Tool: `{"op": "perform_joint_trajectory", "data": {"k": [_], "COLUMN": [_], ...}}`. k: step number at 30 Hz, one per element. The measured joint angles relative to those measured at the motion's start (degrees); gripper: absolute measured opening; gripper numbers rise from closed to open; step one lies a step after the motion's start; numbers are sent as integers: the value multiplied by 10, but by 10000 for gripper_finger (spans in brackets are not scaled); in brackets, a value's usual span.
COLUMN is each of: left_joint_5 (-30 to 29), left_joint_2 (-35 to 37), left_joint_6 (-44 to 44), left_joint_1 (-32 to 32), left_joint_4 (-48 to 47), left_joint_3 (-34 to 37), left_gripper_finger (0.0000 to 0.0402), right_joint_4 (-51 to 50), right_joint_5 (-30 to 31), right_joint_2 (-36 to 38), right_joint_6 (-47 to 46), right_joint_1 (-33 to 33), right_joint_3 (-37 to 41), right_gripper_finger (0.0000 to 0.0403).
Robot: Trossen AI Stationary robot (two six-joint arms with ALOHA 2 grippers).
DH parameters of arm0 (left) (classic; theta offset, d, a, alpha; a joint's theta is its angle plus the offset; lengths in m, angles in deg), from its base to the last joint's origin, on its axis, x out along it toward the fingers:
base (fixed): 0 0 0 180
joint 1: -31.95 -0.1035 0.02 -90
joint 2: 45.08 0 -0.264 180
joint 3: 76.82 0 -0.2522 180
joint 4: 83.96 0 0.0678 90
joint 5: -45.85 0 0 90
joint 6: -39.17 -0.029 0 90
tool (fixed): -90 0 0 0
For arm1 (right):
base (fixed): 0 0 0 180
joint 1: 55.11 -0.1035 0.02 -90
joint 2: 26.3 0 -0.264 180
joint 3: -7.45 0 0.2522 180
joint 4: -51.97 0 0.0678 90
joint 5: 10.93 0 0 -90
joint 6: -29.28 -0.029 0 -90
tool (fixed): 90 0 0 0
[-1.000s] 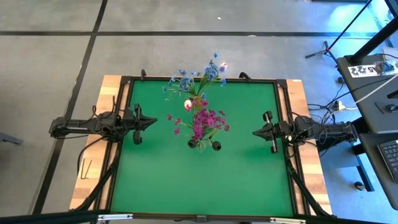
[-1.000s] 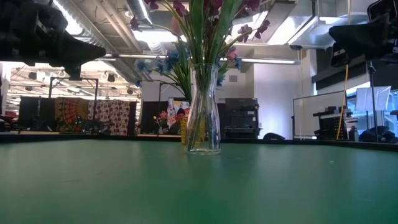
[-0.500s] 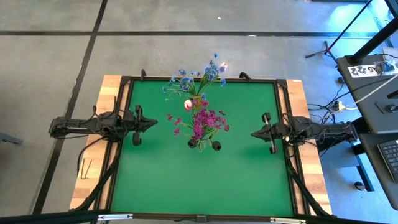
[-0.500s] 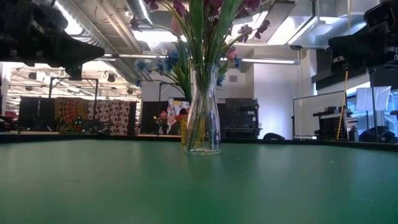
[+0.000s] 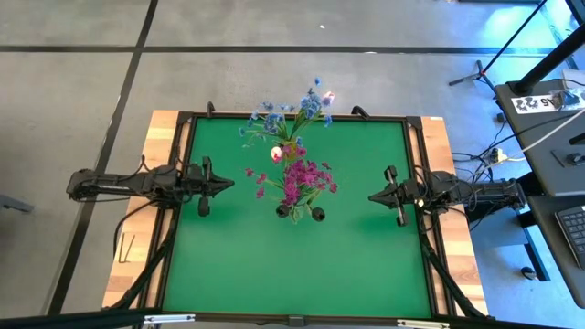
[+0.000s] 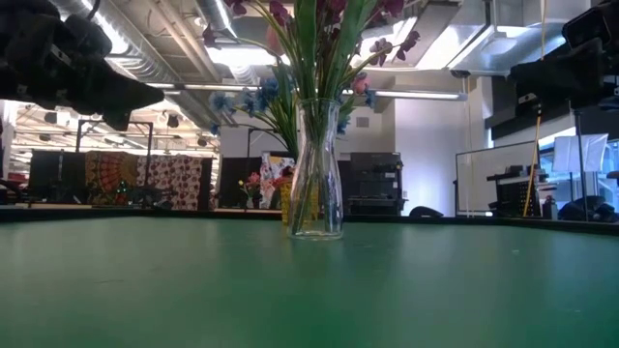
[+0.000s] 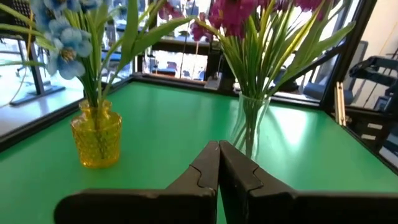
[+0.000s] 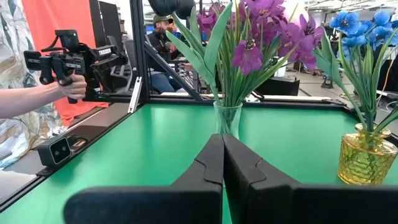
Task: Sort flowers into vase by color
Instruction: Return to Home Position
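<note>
A clear glass vase (image 5: 294,213) (image 6: 316,179) stands on its base mid-table and holds magenta flowers (image 5: 297,178) (image 8: 267,31) on green stems. Two dark round buds (image 5: 317,214) show beside it. Behind it, near the far edge, a yellow glass vase (image 7: 96,134) (image 8: 367,155) holds blue flowers (image 5: 292,114) (image 7: 62,37); a white-pink bud (image 5: 276,153) shows between the two bunches. My left gripper (image 5: 228,184) (image 7: 219,149) hovers left of the clear vase, shut and empty. My right gripper (image 5: 373,196) (image 8: 222,142) hovers to its right, also shut and empty.
The green mat (image 5: 292,265) is bordered by a dark raised frame (image 5: 416,123). Beyond the table's near side, a person's hand holds a dark device (image 8: 68,59). Open mat lies between each gripper and the vases and toward the near edge.
Both grippers have dipped slightly, staying shut. The vases and flowers have not moved.
</note>
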Motion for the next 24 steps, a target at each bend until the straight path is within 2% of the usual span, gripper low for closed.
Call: {"op": "perform_joint_trajectory", "data": {"k": [4, 14, 24], "left_joint_5": [8, 17, 9], "left_joint_2": [-5, 0, 0], "left_joint_6": [12, -1, 0], "left_joint_1": [0, 0, 0], "left_joint_4": [-1, -4, -3], "left_joint_3": [0, 0, -1], "left_gripper_finger": [0, 0, 0], "right_joint_4": [-1, -11, -12], "right_joint_5": [3, 62, 65], "right_joint_2": [0, 0, 0], "right_joint_6": [0, -15, -17], "right_joint_1": [0, 0, 0], "right_joint_3": [0, 0, 0], "right_gripper_finger": [0, 0, 17]}}
